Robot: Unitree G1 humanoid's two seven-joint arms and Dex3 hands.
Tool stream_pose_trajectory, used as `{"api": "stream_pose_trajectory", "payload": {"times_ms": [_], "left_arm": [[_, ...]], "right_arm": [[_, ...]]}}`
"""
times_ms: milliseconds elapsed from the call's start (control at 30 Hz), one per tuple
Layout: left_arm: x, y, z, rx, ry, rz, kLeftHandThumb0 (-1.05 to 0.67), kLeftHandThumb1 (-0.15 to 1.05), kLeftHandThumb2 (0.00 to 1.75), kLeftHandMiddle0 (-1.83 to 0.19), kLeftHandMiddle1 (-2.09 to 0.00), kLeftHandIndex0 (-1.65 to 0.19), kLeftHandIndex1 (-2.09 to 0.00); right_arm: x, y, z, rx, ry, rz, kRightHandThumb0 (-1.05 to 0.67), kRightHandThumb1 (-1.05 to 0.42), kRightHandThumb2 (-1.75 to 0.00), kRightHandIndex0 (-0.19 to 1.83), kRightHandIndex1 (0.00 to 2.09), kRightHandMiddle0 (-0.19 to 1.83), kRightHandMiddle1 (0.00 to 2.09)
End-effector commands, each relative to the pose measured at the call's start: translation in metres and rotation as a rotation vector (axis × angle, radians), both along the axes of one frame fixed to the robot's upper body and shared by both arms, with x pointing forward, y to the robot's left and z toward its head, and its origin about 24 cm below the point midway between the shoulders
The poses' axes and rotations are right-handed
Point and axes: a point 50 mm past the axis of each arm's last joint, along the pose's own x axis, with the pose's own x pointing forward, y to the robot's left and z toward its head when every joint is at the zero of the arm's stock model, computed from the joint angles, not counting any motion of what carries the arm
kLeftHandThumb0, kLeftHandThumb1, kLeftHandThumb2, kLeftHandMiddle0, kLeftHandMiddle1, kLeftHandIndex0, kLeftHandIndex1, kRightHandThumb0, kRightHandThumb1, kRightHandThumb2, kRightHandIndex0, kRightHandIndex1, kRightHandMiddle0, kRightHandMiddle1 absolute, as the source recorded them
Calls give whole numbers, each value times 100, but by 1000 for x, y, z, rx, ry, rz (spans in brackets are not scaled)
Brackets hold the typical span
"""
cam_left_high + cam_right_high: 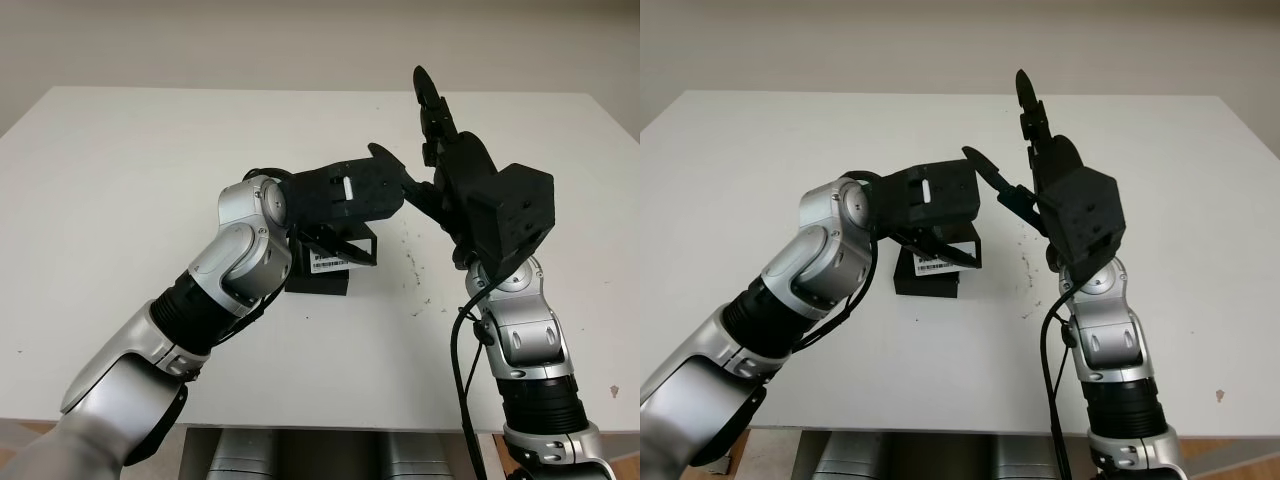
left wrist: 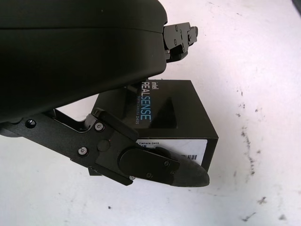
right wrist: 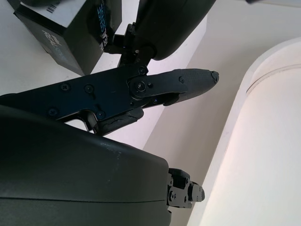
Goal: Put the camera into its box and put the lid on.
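Left wrist view: black RealSense box (image 2: pixel 174 117) on white desk (image 2: pixel 263 56), lid on, printed logo on top showing, printed label on one side; camera not made out. Left hand (image 1: pixel 345 195) raised directly over box, fingers (image 2: pixel 155 165) held loosely out across box edge, clasping nothing. Right hand (image 1: pixel 450 170) lifted above desk just right of left hand, one finger pointing upward, open, nothing held. Scattered dark specks on desk beside box.

Black RealSense box (image 2: pixel 174 117) sits mid-table, apparently closed with its lid on.
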Motion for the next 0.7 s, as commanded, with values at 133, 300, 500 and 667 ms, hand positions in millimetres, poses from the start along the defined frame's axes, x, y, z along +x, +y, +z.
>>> {"api": "stream_pose_trajectory", "payload": {"times_ms": [133,300,500,667], "left_arm": [[-2,3,-1,99,-51,-36,-55,105,36,19,0,19,0],[-5,11,1,90,-129,-67,-51,105,29,19,0,19,0],[-7,26,3,-62,-334,-75,-20,96,5,-32,-205,-18,-22],[-6,43,1,-27,-340,-104,-15,89,5,-17,-47,-24,-17]], "right_arm": [[0,-1,4,11,-17,12,-68,-105,-22,-16,5,-8,6],[0,-1,4,10,-21,7,-68,-105,-22,-15,6,-7,7],[0,-1,4,0,-16,8,-68,-105,-22,-15,6,-8,6],[0,-1,4,9,-16,7,-68,-105,-22,-15,5,-7,7]]}}
